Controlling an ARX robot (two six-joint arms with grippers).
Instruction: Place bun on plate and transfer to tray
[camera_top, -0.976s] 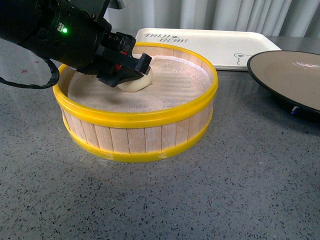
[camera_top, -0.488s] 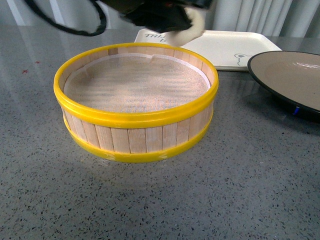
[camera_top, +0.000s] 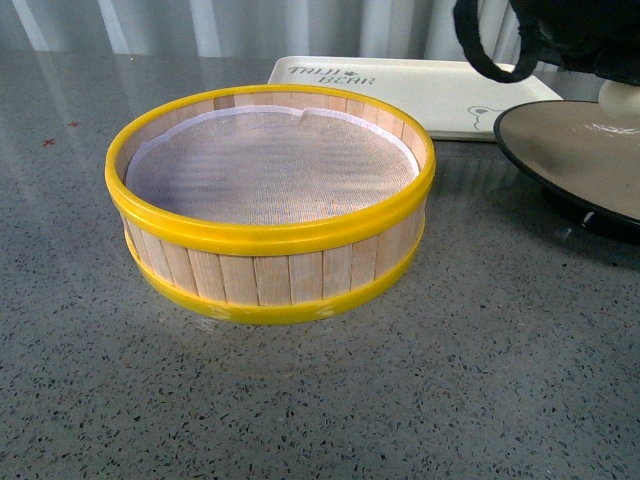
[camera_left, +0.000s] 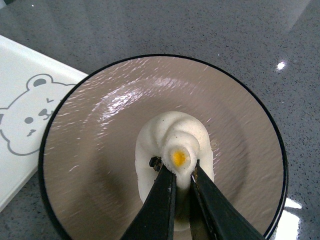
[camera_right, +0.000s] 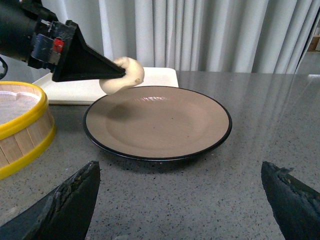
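left jaws pinching bun (camera_left: 170, 134) above plate (camera_left: 95, 145), right jaws wide apart, empty

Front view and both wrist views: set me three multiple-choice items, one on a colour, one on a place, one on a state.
1. The rim of the steamer basket is: A black, B red, C yellow.
2. The bun is: A in the basket, B held over the plate, C gone from view.
3. The right pincer is: A open, B shut on the bun, C shut on the plate.
Answers: 1 C, the band round the wooden wall is yellow. 2 B, the left pincer grips it above the plate's inside. 3 A, its fingers stand wide apart with nothing between.
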